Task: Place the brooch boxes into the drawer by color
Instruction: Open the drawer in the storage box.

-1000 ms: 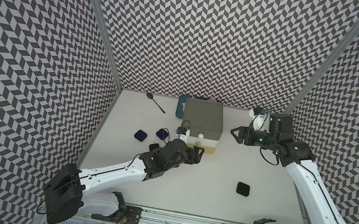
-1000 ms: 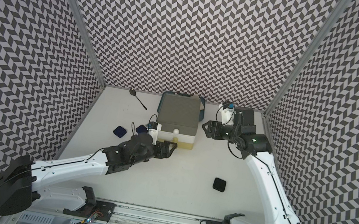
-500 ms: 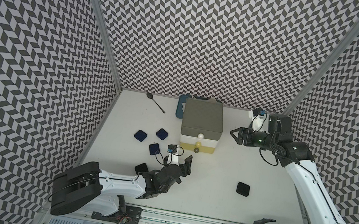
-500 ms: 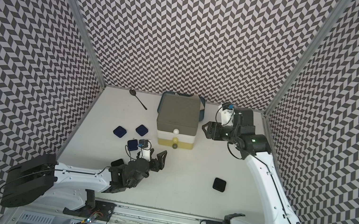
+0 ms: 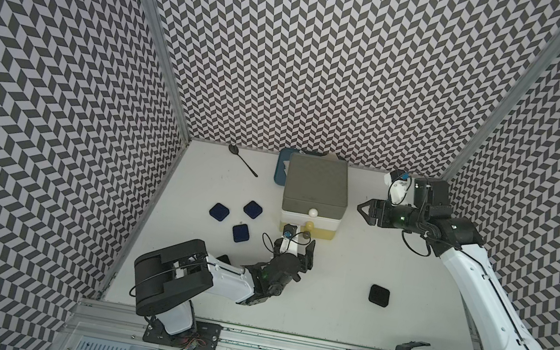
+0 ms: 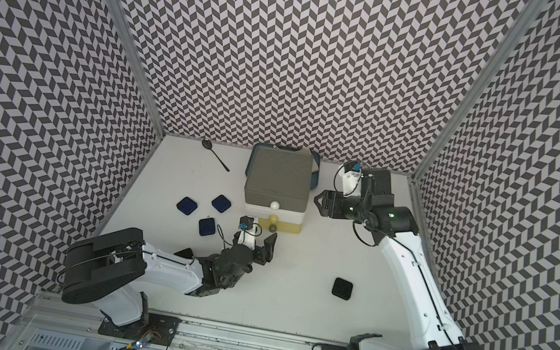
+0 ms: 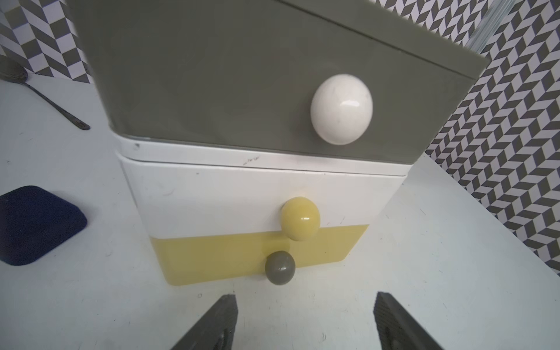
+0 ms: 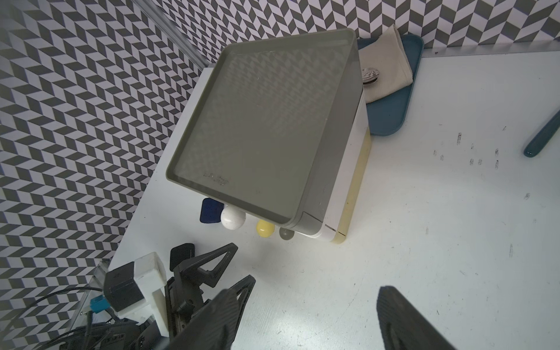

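The table (image 5: 340, 334) carries the 3-tier drawer (image 5: 315, 186), a blue tray (image 5: 278, 179) and 1 spoon (image 5: 242, 161). 3 navy boxes (image 5: 219, 211) and 2 black boxes (image 5: 378, 294) lie separately.

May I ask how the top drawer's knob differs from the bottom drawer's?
The top knob is white on the grey drawer; the bottom knob is grey on the yellow drawer. The bottom knob faces the open left gripper; the top knob sits higher. Both are glossy balls.

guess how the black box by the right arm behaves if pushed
The black box lies flat on the table, so it would probably slide, not tip or roll. Rounded corners may let it spin if pushed off-centre.
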Robot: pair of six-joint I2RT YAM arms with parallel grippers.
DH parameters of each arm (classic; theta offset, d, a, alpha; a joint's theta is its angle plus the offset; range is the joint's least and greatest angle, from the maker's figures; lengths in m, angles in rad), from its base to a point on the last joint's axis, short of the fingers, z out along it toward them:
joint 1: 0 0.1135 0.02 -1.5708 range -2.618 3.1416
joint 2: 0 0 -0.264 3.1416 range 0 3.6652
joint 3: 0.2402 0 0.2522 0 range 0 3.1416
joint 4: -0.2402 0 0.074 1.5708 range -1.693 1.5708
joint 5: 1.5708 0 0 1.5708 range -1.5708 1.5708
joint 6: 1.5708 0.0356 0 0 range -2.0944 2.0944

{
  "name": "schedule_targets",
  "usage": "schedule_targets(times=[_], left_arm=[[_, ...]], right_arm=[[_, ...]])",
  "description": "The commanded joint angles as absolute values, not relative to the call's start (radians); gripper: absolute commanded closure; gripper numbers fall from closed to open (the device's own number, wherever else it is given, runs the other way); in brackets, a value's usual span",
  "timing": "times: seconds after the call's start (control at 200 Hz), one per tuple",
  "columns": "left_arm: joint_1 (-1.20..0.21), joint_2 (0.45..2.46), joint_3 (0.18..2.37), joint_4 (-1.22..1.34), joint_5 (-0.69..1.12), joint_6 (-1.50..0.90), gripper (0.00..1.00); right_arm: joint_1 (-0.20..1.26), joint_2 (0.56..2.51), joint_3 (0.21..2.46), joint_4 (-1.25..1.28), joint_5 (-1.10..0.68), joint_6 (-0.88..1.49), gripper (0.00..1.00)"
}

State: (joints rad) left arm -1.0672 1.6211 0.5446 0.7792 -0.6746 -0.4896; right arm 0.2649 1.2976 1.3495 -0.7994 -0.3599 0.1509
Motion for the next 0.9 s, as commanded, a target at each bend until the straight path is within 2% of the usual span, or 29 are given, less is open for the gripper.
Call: schedule_targets(times=[0.0, 0.461, 0.896], left_arm=[[-1.047, 1.663, 0.6, 0.812, -0.648, -0.467, 0.24], [-0.952, 1.746, 0.681, 0.805, -0.551, -0.468, 0.31], [-0.942, 1.775, 0.732, 0.758, -0.555, -0.486, 0.44]], right_arm=[[0.259, 1.314, 1.378, -0.765, -0.364, 0.135, 0.24], [0.259, 1.353, 1.379, -0.757, -0.388, 0.128, 0.23], [0.259, 1.353, 1.379, -0.756, -0.39, 0.128, 0.23]])
